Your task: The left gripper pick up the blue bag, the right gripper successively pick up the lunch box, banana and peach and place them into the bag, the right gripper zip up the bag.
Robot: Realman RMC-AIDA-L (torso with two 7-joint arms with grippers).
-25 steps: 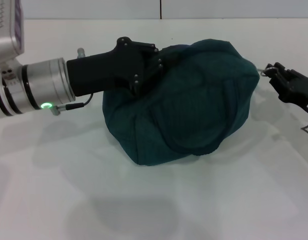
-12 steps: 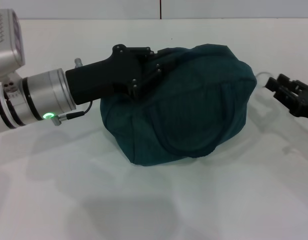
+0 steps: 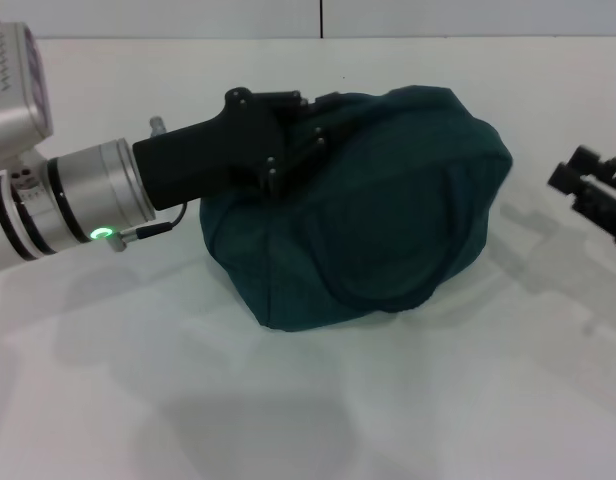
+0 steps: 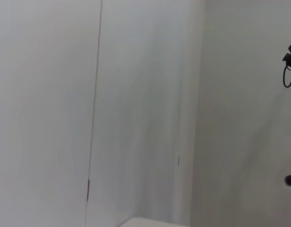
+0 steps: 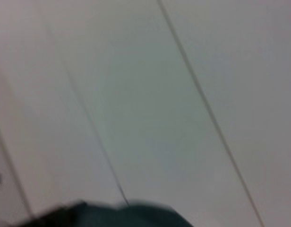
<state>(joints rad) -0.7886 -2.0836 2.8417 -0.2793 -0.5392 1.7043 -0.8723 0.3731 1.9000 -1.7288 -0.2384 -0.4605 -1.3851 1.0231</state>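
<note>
Your left gripper [image 3: 313,135] is buried in the top left of the blue bag [image 3: 388,200], its fingers clamped on the fabric there, with the black wrist and silver arm running back toward the tabletop's left edge. The bag sits bulging and rounded on the white tabletop [image 3: 288,400], about midway between the left and right edges and nearer the far edge than the near one. No opening shows on the side facing you.

Your right gripper [image 3: 578,180] hangs over the tabletop's right edge, clear of the bag with a strip of bare table between them. Its fingers stand slightly apart with nothing in them. In the right wrist view a blurred dark teal strip of the bag [image 5: 136,215] shows against the wall.
</note>
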